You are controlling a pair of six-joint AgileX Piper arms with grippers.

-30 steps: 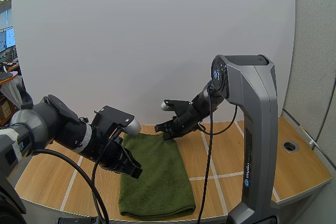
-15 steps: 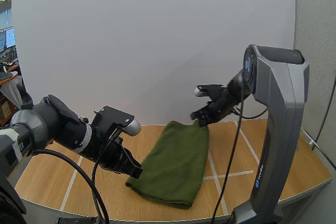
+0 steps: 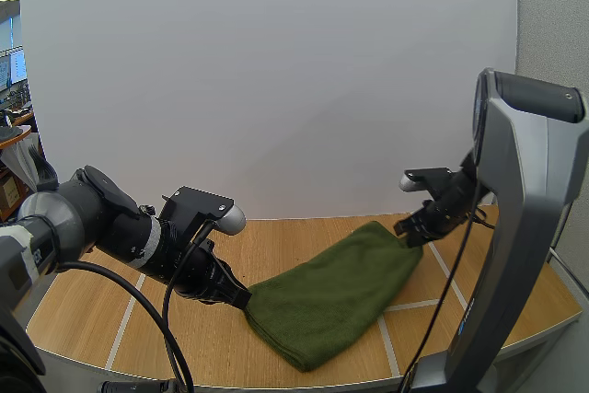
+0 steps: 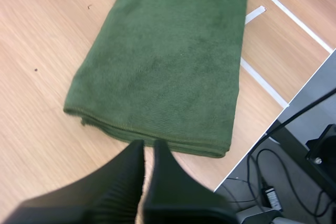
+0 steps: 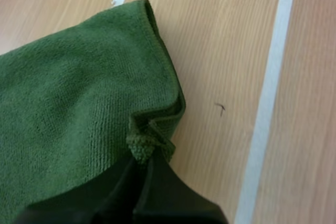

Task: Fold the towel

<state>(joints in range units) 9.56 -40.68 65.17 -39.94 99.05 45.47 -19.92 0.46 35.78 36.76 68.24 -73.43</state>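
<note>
A dark green towel (image 3: 331, 296), folded into a long strip, lies slantwise on the wooden table (image 3: 294, 241), from near left to far right. My right gripper (image 3: 409, 233) is at its far right end. In the right wrist view, that gripper (image 5: 140, 163) is shut on a bunched corner of the towel (image 5: 68, 98), just above the wood. My left gripper (image 3: 241, 299) hovers well above the table by the near left end. In the left wrist view, that gripper (image 4: 147, 145) has its fingers together, with the tips at the hemmed edge of the towel (image 4: 168, 66) and no cloth between them.
White tape lines (image 3: 405, 305) cross the table. My right arm's grey upright link (image 3: 525, 255) stands at the front right. The table's front edge (image 4: 262, 129) runs close to the towel's near end, with cables on the floor beyond it.
My right gripper has swung to the right with the towel's far corner. This turned the towel from lying front to back into a slant. My left arm has stayed in place.
</note>
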